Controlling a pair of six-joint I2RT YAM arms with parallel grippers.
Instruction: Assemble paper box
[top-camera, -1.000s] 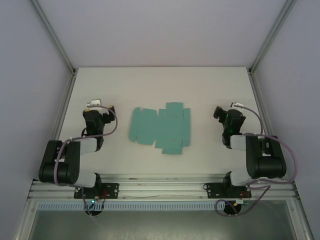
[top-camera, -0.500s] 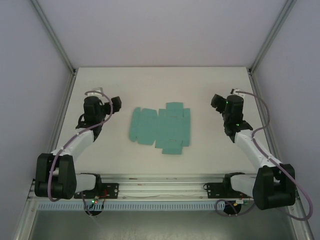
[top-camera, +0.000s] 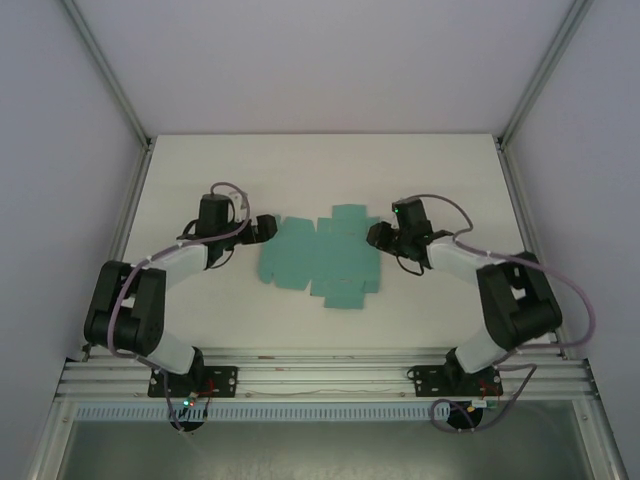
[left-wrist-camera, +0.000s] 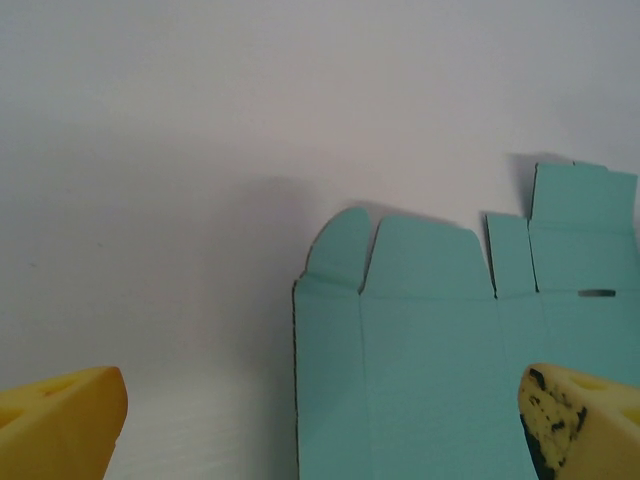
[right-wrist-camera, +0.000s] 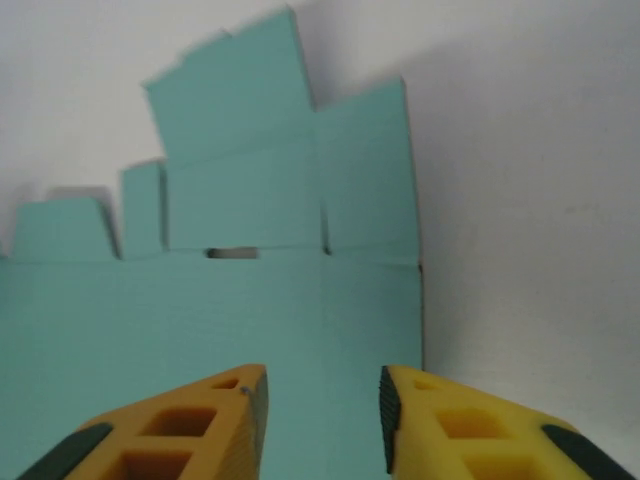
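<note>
Two end effectors are flanking the paper box (top-camera: 320, 258), which is lying flat and unfolded in the middle of the bench (top-camera: 450, 180). The left end effector (top-camera: 265, 228) is hanging wide open at the sheet's left edge. The right end effector (right-wrist-camera: 322, 400) is hovering over the right edge, jaws only narrowly apart and gripping nothing visible. Such thin card is probably light, springy, easily creased and prone to sliding. Pinching an outer flap near a score line, while pinning the middle panel, looks wisest.

Unfolded paper box (top-camera: 322, 258) flat on table (top-camera: 320, 170); left gripper (top-camera: 263, 228) beside its left edge, right gripper (top-camera: 378, 235) at its right edge.
</note>
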